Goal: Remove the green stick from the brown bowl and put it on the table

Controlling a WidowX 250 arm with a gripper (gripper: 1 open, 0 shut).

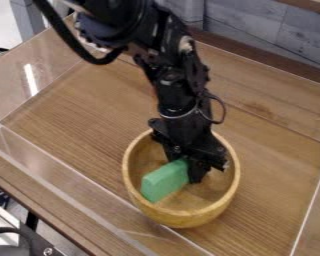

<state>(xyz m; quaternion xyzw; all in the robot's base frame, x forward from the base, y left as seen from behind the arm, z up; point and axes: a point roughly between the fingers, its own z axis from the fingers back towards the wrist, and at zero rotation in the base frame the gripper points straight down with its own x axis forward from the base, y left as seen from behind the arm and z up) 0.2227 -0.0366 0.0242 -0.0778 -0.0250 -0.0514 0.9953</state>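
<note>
The brown bowl sits on the wooden table near the front. Inside it lies the green stick, a flat green block tilted against the bowl's floor. My black gripper points straight down into the bowl and is shut on the right end of the green stick. The fingertips are partly hidden by the stick.
A clear plastic wall rings the wooden table. The black arm reaches in from the upper left. The grey wall runs along the back.
</note>
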